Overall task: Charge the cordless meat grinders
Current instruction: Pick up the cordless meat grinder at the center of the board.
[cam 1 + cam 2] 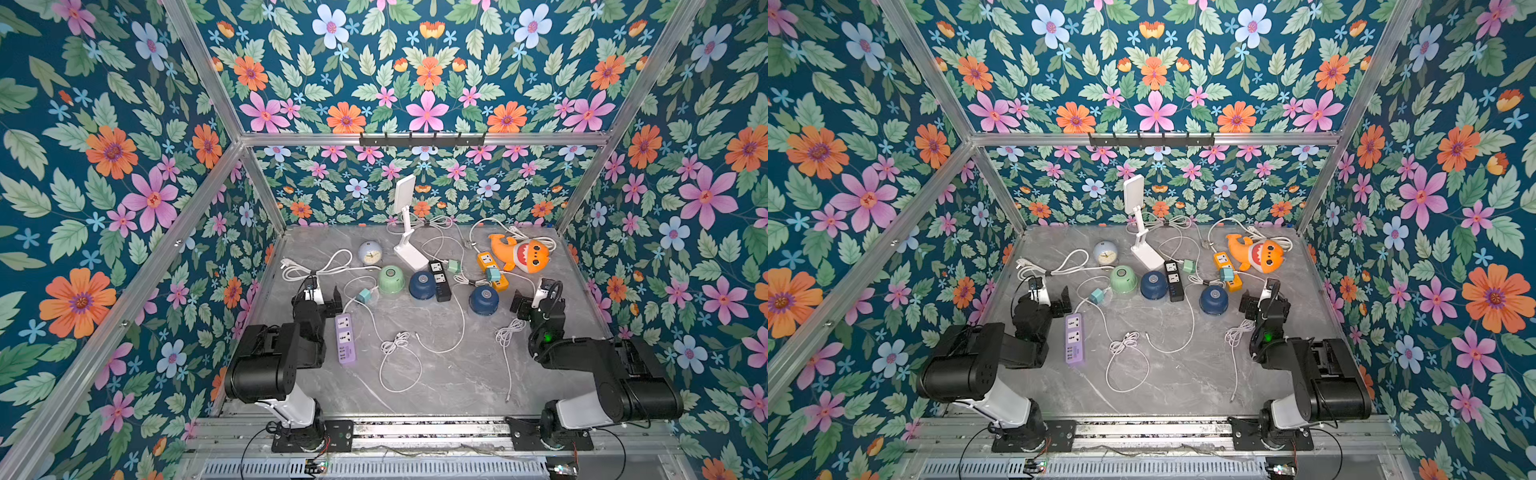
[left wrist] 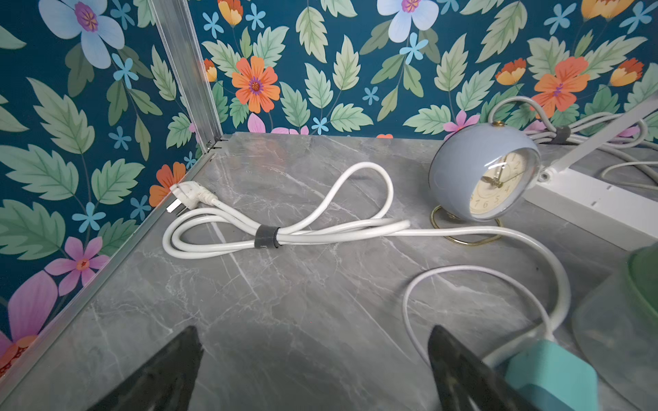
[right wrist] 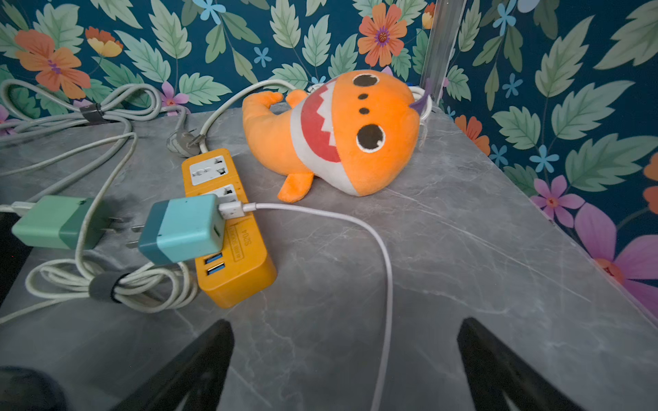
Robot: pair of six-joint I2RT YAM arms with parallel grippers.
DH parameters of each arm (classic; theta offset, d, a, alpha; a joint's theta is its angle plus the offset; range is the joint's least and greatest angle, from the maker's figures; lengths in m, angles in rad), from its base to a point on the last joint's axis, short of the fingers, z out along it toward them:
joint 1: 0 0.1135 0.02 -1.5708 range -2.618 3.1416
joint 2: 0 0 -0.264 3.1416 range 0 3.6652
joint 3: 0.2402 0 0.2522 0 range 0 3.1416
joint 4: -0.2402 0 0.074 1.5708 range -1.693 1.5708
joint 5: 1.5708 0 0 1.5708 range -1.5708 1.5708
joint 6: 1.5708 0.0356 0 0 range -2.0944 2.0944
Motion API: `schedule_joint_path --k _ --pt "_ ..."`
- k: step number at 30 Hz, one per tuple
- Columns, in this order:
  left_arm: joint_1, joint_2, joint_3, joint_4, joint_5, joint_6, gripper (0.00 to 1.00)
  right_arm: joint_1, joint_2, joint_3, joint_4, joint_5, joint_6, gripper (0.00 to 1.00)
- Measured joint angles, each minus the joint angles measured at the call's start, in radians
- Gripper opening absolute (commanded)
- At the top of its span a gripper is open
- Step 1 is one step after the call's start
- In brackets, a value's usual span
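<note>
Three cordless meat grinders stand mid-table in both top views: a pale green one (image 1: pixel 391 279) (image 1: pixel 1123 278), a navy one (image 1: pixel 422 285) beside it, and another navy one (image 1: pixel 483 300) further right. My left gripper (image 1: pixel 324 296) (image 2: pixel 315 341) hovers open left of the green grinder, over bare table, with a teal plug adapter (image 2: pixel 548 373) beside one finger. To the right of the second navy grinder is my right gripper (image 1: pixel 534 296) (image 3: pixel 345 331), open, with a white cable (image 3: pixel 386 284) running between its fingers. Neither holds anything.
Purple (image 1: pixel 345 338), black (image 1: pixel 439 279) and orange (image 3: pixel 231 227) power strips lie about. A teal adapter (image 3: pixel 183 231) rests on the orange strip, a green one (image 3: pixel 53 222) beside it. Loose white cables (image 1: pixel 399 345), a clock (image 2: pixel 480 174), a white lamp (image 1: pixel 409 232) and a shark plush (image 3: pixel 341 135) crowd the back.
</note>
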Motion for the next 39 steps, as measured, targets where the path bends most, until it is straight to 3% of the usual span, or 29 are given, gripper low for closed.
schedule_joint_path --k 39 --pt "0.001 -0.029 0.006 -0.029 0.002 0.000 1.00 0.004 -0.022 -0.007 -0.005 -0.005 0.000 0.99"
